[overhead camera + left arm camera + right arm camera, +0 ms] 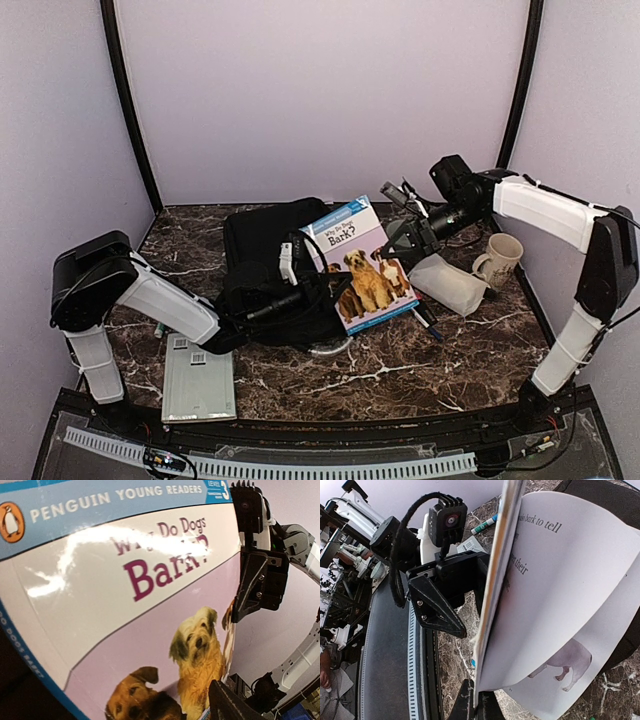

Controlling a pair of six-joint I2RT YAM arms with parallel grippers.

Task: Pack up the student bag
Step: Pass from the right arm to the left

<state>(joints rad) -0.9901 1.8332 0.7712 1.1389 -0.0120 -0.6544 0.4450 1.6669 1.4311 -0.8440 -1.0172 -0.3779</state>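
The student bag (258, 245), a black backpack, lies mid-table. The book "Why Do Dogs Bark?" (362, 262) stands tilted over the bag's right side. My right gripper (407, 240) is shut on the book's right edge; in the right wrist view the book (555, 595) sits pinched in that gripper (487, 707). My left gripper (318, 290) is at the bag's right side, by the book's left edge. In the left wrist view the book cover (130, 590) fills the frame. One of the fingers (227, 702) shows at the bottom edge; the other is hidden.
A translucent white pouch (448, 283) and a cream mug (500, 258) sit at the right. A pen (428, 322) lies below the book. A grey-green flat pad (198, 377) lies front left. A marker (485, 524) lies on the marble.
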